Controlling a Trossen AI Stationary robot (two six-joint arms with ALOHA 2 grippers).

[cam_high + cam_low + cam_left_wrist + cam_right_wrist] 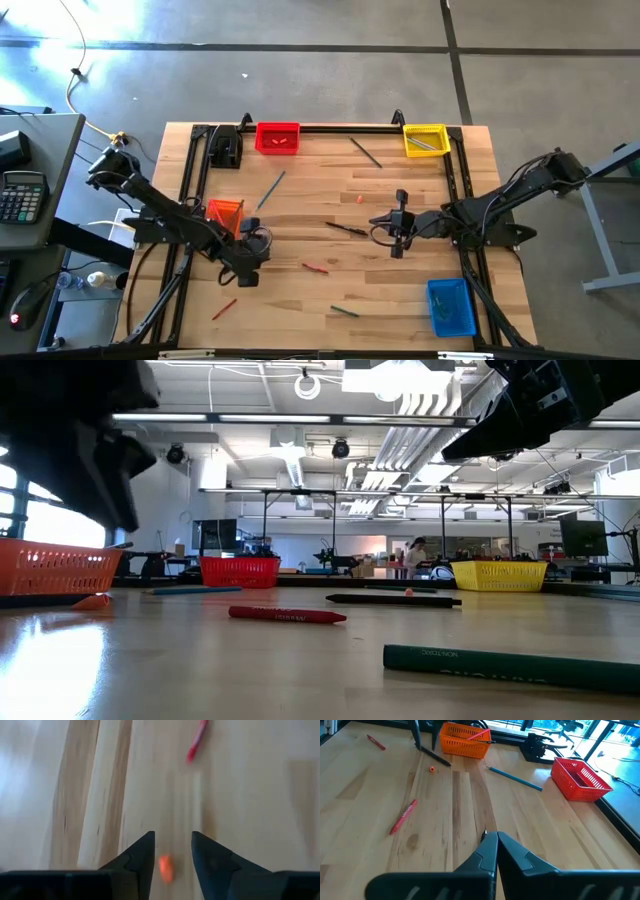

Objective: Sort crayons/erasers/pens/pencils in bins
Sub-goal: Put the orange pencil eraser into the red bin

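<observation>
The pale wooden surface (300,240) carries four bins: red (277,137) at eleven o'clock, yellow (425,139) at one, orange (225,212) at nine, blue (451,306) at five. A black pen (346,229) lies near centre, a red crayon (315,267) toward six.

Four bins (277,137): red, yellow, orange, blue. Two arms, two end effectors (248,268). Loose on surface (300,300): seven sticks, two small erasers (359,198).
</observation>
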